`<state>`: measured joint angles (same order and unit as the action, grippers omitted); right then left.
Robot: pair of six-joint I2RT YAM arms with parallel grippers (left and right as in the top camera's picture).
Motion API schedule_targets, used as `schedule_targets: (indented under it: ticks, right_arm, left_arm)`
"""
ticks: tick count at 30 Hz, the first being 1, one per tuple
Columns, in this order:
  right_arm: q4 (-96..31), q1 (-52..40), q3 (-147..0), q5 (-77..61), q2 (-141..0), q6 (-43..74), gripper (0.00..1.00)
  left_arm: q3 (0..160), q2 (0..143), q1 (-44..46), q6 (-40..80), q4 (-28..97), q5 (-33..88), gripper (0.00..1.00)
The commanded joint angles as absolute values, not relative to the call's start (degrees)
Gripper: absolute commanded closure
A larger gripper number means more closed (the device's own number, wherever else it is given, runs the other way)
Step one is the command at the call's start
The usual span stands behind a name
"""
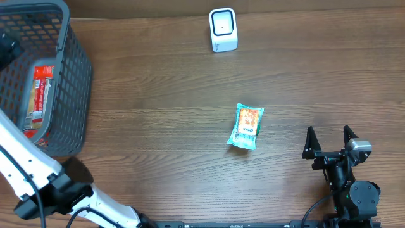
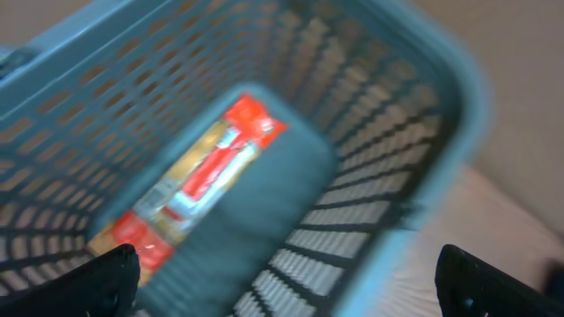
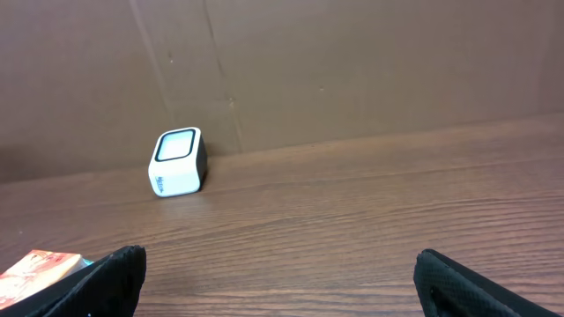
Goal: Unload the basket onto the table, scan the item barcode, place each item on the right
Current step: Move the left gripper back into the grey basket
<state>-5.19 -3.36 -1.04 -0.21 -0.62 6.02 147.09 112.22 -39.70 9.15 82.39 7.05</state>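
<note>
Red packet [image 2: 198,180] left wrist, scanner [image 3: 178,162] right wrist

Left gripper [image 2: 295,282] stands spread wide (its view is blurred), and right gripper [image 1: 329,140] equally wide.

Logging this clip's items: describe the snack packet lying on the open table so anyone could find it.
On the brown wooden table, look right of the grey plastic mesh basket and nearer the arms than the small white scanner box. The teal-and-orange snack packet lies flat there alone; the red-and-yellow packet sits inside the basket.
</note>
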Motion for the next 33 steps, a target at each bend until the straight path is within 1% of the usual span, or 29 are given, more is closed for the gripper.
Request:
schedule_targets:
  ticks: [1,5,11,19,22,25,29,33]
  right_arm:
    - [-4.8,-3.0,-0.4,-0.6,-0.2,6.2,0.00]
    - [-4.8,-3.0,-0.4,-0.6,-0.2,6.2,0.00]
    - [-4.8,-3.0,-0.4,-0.6,-0.2,6.2,0.00]
    - [-4.8,-3.0,-0.4,-0.6,-0.2,6.2,0.00]
    - [-4.8,-3.0,-0.4,-0.6,-0.2,6.2,0.00]
    - [-4.8,-3.0,-0.4,-0.6,-0.2,6.2,0.00]
    - [-4.8,-3.0,-0.4,-0.6,-0.2,6.2,0.00]
    - [-4.8,-3.0,-0.4,-0.6,-0.2,6.2,0.00]
  left_arm:
    - [141.8,112.8,-42.6,7.0,80.1,5.4,0.02]
    - [135.0,112.8,-44.9,5.4,75.4,5.4,0.00]
    - [125.0,112.8,-45.1,1.0,67.1,5.6,0.00]
    - [112.2,112.8,-45.1,-7.5,51.7,5.5,0.00]
    - [108.8,112.8,-45.1,-10.4,46.5,5.6,0.00]
    - [106.0,113.1,-45.0,-13.2,42.7,5.6,0.04]
    - [102.4,114.1,-45.0,-17.3,37.6,5.6,0.03]
    - [101.4,117.8,-45.0,-21.3,36.0,5.6,0.01]
